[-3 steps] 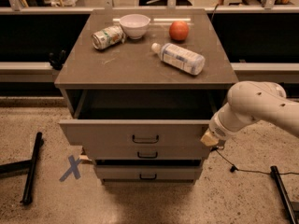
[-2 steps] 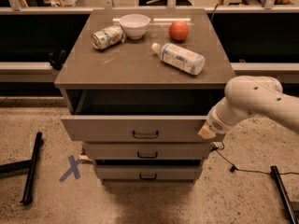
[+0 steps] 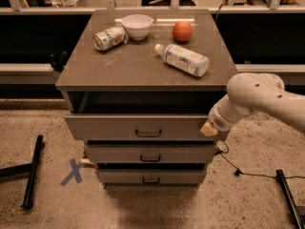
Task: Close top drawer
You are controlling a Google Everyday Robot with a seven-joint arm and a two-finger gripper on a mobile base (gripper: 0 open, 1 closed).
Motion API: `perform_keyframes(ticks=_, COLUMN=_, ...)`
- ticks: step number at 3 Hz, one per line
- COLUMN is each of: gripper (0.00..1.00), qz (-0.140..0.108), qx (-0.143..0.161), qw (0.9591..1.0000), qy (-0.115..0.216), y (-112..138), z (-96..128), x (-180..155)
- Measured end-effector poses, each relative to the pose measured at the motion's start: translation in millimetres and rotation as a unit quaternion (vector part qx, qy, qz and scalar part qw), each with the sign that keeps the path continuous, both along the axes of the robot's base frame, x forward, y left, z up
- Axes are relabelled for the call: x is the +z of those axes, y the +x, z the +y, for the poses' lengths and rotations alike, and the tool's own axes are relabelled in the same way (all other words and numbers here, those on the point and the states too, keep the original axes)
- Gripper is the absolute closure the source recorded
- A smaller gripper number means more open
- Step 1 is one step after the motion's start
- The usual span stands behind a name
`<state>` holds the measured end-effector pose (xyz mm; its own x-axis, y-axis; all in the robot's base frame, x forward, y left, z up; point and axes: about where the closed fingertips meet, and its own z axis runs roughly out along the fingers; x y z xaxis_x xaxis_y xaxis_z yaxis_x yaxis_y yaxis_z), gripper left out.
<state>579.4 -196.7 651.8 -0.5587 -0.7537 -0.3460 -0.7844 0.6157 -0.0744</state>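
Note:
The top drawer [image 3: 138, 127] is the uppermost of three grey-brown drawers in the cabinet, with a small dark handle [image 3: 148, 133] at its centre. It stands partly pulled out, with a dark gap showing behind its front panel. My gripper [image 3: 208, 129] is at the end of the white arm [image 3: 257, 97] coming in from the right. It rests against the right end of the drawer's front panel.
On the cabinet top [image 3: 143, 61] are a white bowl [image 3: 137, 26], a can lying on its side [image 3: 109, 37], an orange [image 3: 182, 31] and a plastic bottle lying down [image 3: 182, 59]. A blue tape X [image 3: 73, 171] and black stand legs [image 3: 31, 173] are on the floor at left; a cable [image 3: 238, 168] runs at right.
The top drawer has moved back into the cabinet, its opening is narrower. My gripper has moved with the drawer's right end toward the cabinet.

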Motion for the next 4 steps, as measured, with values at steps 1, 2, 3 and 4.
perform_keyframes(ticks=1, gripper=1.00, qz=-0.004, qx=-0.006, qw=1.0000, qy=-0.003, y=11.3, z=-1.9, x=-3.4)
perform_keyframes(ticks=2, gripper=1.00, qz=-0.008, qx=-0.011, qw=0.9999, qy=-0.004, y=22.9, z=-3.4, x=-6.4)
perform_keyframes(ticks=3, gripper=1.00, qz=-0.009, qx=-0.012, qw=0.9999, qy=-0.002, y=20.0, z=-5.8, x=-5.4)
perform_keyframes(ticks=4, gripper=1.00, qz=-0.012, qx=-0.019, qw=0.9997, qy=0.009, y=-4.5, z=-24.0, x=2.3)
